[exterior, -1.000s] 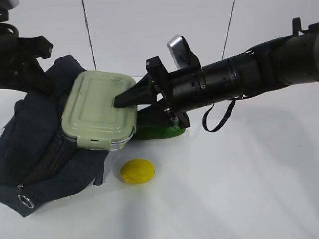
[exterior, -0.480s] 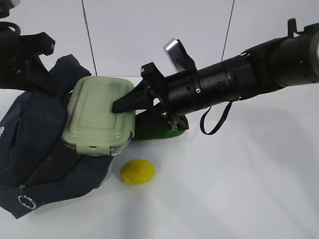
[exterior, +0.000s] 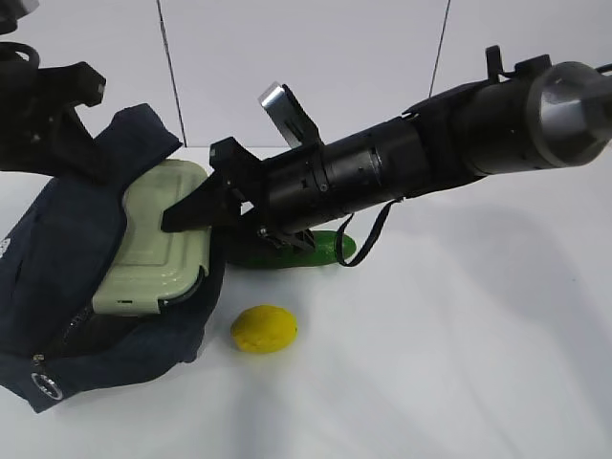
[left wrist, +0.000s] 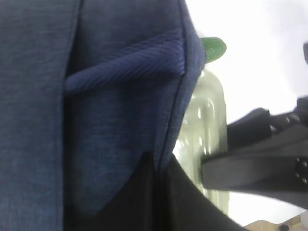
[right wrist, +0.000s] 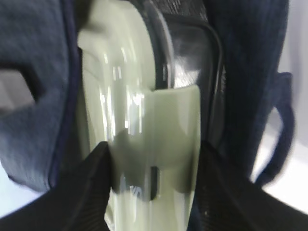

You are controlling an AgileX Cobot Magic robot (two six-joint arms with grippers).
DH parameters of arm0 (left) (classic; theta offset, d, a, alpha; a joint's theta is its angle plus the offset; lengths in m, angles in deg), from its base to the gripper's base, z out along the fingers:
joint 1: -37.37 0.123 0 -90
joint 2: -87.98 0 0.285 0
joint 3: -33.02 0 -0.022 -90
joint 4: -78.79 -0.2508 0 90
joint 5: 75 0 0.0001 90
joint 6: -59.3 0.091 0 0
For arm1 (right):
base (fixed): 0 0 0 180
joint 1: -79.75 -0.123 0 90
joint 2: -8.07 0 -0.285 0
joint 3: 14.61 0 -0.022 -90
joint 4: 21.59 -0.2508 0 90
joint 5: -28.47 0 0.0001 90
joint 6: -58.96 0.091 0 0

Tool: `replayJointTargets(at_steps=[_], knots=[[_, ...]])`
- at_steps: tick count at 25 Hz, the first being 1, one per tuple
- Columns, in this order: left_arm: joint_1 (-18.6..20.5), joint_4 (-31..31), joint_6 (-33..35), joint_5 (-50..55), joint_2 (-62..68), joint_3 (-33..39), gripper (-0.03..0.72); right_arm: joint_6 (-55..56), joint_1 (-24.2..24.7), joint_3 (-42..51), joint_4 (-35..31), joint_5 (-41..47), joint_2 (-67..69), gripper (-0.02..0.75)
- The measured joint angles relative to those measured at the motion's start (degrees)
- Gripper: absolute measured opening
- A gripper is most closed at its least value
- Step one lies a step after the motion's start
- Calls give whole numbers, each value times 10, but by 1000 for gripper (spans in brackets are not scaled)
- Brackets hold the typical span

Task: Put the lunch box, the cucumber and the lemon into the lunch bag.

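Observation:
The lunch box, with its sage-green lid, lies tilted and partly inside the open mouth of the navy lunch bag. My right gripper holds the box's near end, one finger on the lid; the right wrist view shows the box between both fingers, with bag fabric around it. My left gripper is shut on the bag's upper edge and holds it up. The cucumber lies on the table under the right arm. The lemon lies in front of it.
The bag's metal ring pull hangs at its front left corner. A strap loop dangles from the right arm above the cucumber. The white table stretches out to the right and front of the lemon.
My right gripper has moved left and down with the lunch box, sliding it from the bag's top into its opening. The cucumber shows more. The left gripper stays on the bag.

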Motion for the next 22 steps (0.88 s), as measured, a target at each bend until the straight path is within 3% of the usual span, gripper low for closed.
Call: replayJointTargets(at_steps=[9,22], knots=[[0,14,0,0,0,-2,-6,-30,-11,-60,-11,-27,27,385],[0,23,0,14,-1,-2,-7,-98,-61,-69,-22,-65,31,385]])
